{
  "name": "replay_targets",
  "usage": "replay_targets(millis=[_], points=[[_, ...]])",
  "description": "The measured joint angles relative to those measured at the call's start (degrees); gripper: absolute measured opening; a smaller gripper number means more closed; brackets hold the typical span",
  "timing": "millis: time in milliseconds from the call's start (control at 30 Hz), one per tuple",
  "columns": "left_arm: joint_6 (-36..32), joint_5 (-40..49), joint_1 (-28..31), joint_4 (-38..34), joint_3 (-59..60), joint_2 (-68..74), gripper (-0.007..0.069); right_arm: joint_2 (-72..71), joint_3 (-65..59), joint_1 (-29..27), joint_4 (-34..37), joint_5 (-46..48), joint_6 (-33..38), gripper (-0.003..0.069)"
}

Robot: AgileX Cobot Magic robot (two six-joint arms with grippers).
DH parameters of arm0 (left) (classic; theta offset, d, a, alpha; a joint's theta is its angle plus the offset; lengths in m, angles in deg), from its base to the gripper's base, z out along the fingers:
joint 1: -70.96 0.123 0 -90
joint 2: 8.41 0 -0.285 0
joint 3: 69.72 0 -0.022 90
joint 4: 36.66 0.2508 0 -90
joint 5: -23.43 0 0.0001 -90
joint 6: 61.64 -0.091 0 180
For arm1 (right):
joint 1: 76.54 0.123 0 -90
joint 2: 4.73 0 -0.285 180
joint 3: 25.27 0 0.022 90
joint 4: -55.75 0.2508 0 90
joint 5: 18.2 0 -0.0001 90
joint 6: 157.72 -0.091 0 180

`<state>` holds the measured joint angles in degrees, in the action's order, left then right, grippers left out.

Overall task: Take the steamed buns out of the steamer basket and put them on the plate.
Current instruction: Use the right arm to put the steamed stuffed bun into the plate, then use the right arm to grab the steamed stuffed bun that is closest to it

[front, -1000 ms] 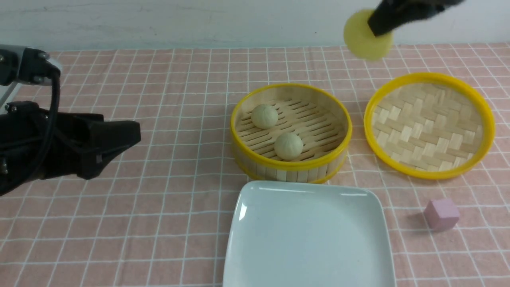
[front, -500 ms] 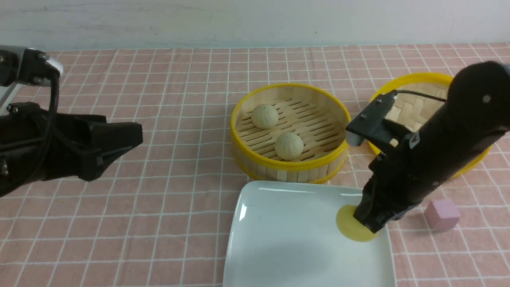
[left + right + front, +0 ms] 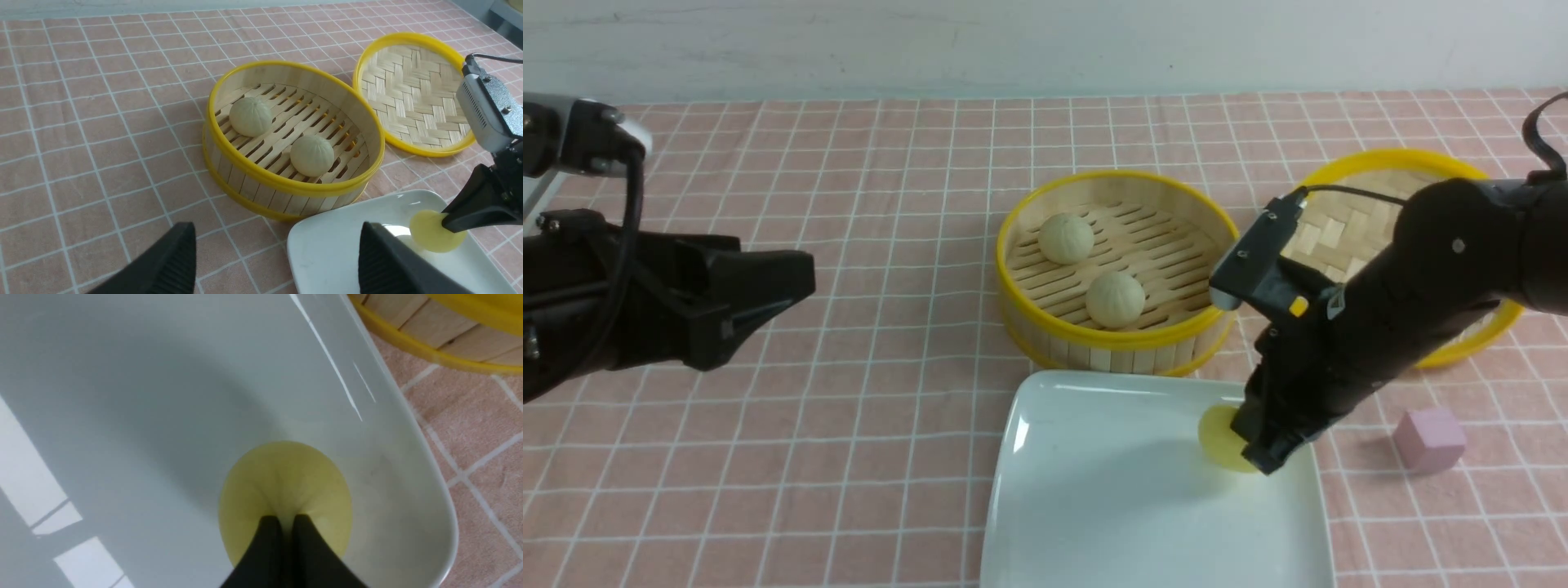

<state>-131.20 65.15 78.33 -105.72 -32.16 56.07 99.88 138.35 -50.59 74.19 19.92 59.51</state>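
Observation:
Two pale buns [image 3: 1065, 238] [image 3: 1115, 299] lie in the steamer basket [image 3: 1119, 335] at the table's middle; they also show in the left wrist view [image 3: 250, 116] [image 3: 312, 155]. My right gripper [image 3: 1262, 457] is shut on the yellow bun [image 3: 1218, 437], pinching its top, low over the right side of the white plate [image 3: 1111, 506]. The pinch shows in the right wrist view [image 3: 286, 522] on the yellow bun [image 3: 286, 482] over the plate [image 3: 122, 396]. My left gripper [image 3: 800, 282] hangs open and empty at the left, well away from the basket.
The shallow woven lid [image 3: 1347, 220] lies to the right of the basket, partly behind my right arm. A small pink cube [image 3: 1427, 439] sits right of the plate. Pink checked cloth [image 3: 849, 204] covers the table.
My right gripper came down from high at the back with the yellow bun to the plate's right side, then shifted a little left. The left arm barely moved.

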Motion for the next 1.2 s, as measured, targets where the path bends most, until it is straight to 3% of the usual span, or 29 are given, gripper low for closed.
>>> replay_targets(millis=[233,367,433,467,567,633,933,1200], points=[[0.0,0.0,0.0,0.0,0.0,0.0,0.053,0.51,0.0,0.0,-0.88,-0.4,0.0,0.0064],[0.0,0.0,0.0,0.0,0.0,0.0,0.053,0.17,0.0,0.0,0.3,-1.35,0.0,0.0231],[0.0,0.0,0.0,0.0,0.0,0.0,0.053,-0.27,0.0,0.0,0.48,-1.67,0.0,0.0277],[0.0,0.0,0.0,0.0,0.0,0.0,0.053,-1.28,0.0,0.0,0.71,-2.28,0.0,0.034],[0.0,0.0,0.0,0.0,0.0,0.0,0.053,-4.7,0.82,0.0,0.76,-2.76,0.0,0.0437],[0.0,0.0,0.0,0.0,0.0,0.0,0.053,-7.03,2.02,0.0,0.76,-2.76,0.0,0.0463],[0.0,0.0,0.0,0.0,0.0,0.0,0.0528,-12.57,9.02,0.0,2.76,-2.76,-2.21,0.0424],[0.0,0.0,0.0,0.0,0.0,0.0,0.0526,-3.88,13.88,0.0,4.43,-3.94,-2.86,0.0393]])
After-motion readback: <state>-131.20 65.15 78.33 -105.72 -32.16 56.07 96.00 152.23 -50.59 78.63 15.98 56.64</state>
